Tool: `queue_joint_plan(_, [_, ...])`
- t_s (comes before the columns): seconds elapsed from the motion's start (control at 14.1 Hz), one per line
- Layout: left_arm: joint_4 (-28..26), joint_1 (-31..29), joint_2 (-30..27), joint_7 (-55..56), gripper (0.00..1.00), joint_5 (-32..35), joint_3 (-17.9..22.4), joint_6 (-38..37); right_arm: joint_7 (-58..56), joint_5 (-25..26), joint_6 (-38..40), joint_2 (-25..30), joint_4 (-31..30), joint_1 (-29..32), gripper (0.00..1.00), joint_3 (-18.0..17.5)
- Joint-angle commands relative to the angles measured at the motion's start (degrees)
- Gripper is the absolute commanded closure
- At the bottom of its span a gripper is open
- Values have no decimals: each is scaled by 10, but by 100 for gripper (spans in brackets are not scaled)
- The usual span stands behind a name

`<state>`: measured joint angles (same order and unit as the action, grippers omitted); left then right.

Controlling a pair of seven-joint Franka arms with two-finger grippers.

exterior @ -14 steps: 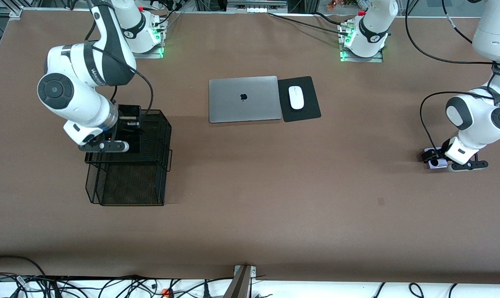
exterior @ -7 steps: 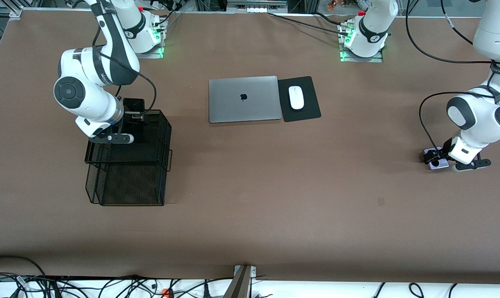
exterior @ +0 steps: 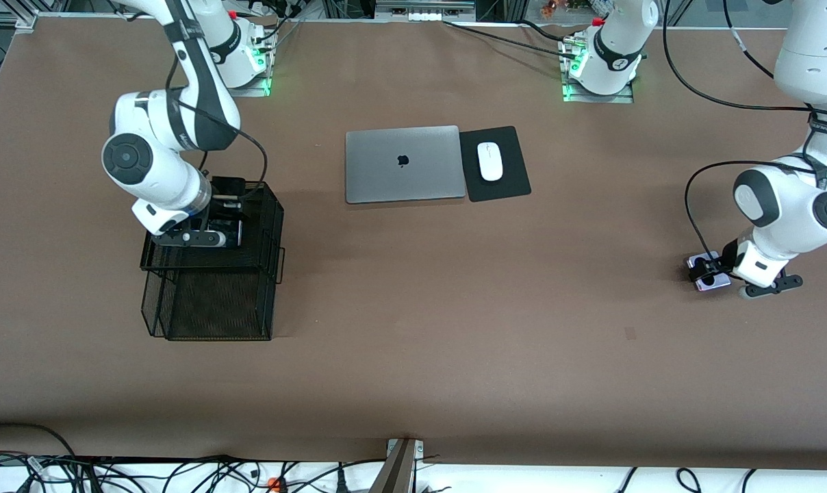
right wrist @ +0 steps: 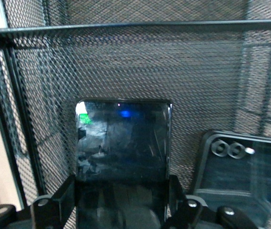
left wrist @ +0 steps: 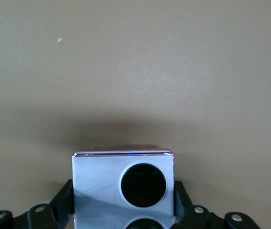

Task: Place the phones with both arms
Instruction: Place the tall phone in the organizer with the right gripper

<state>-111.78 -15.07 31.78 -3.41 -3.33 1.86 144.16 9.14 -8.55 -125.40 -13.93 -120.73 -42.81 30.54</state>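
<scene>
Table (exterior: 413, 329) from the front camera: brown top, arm bases along its top edge. The right arm reaches down over a black mesh rack (exterior: 211, 274) standing near the right arm's end of the table. Its right gripper (exterior: 211, 226) hangs over the rack's upper tray, fingers closed on a black phone (exterior: 227, 233). At the left arm's end, the left gripper (exterior: 709, 274) is low at the tabletop, clamped on a lilac phone (exterior: 706, 272) that sits near that end's edge. Around the middle of the table, toward the top edge, lie a closed laptop (exterior: 403, 164) and, touching its side, a black pad (exterior: 494, 163) with a white mouse (exterior: 490, 161) on it.

Left wrist view: the lilac phone (left wrist: 123, 186) fills the space between the two black fingers (left wrist: 61, 202), which press against its two sides. One black circle shows whole on its pale face, a second is cut by the frame edge. Bare brown table (left wrist: 135, 62) lies ahead of it, with the phone's shadow just under its leading edge; whether it touches the table I cannot tell.

Right wrist view: the black phone (right wrist: 122, 138), glossy and reflecting light, is gripped by its sides between the fingers (right wrist: 61, 198), inside the rack's mesh walls (right wrist: 125, 52). Just beside it on the mesh lies a second black phone (right wrist: 242, 167) with two small rings near one corner.
</scene>
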Motion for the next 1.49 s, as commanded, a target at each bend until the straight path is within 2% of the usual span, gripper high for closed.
queue_joint_plan(0.0, [44,46,-24,75,98,-8,4,-97,6,-29,-13,-12,0,-8,74,0])
queue_joint_plan(0.07, [61,72,-26,114,98,-7,4,-135,6,-29,-13,-14,0,-8,71,0])
queue_joint_plan(0.14, [78,95,-28,143,98,-7,5,-163,6,-29,-13,-14,0,-8,62,0])
queue_joint_plan(0.21, [89,113,-28,164,98,-6,5,-181,6,-29,-13,-14,1,-8,44,0])
queue_joint_plan(0.28, [95,127,-30,169,98,-6,4,-192,6,-29,-13,-14,1,-8,18,0])
queue_joint_plan(0.36, [95,143,-36,168,98,-5,3,-199,6,-30,-12,-14,2,-8,0,0])
queue_joint_plan(0.57, [96,227,-38,170,98,-5,2,-203,-1,-29,-3,-10,28,-6,0,2])
queue_joint_plan(0.71, [99,271,-41,167,98,-5,2,-222,-3,-28,46,-10,71,0,0,6])
queue_joint_plan(1.07, [172,379,-16,217,98,-12,0,-253,-7,-28,189,-20,211,42,0,9])
queue_joint_plan(1.28, [238,433,34,264,98,-16,0,-253,-7,-31,215,-51,277,60,0,9])
queue_joint_plan(1.42, [283,463,74,296,98,-16,0,-253,-7,-72,226,-70,306,85,0,9])
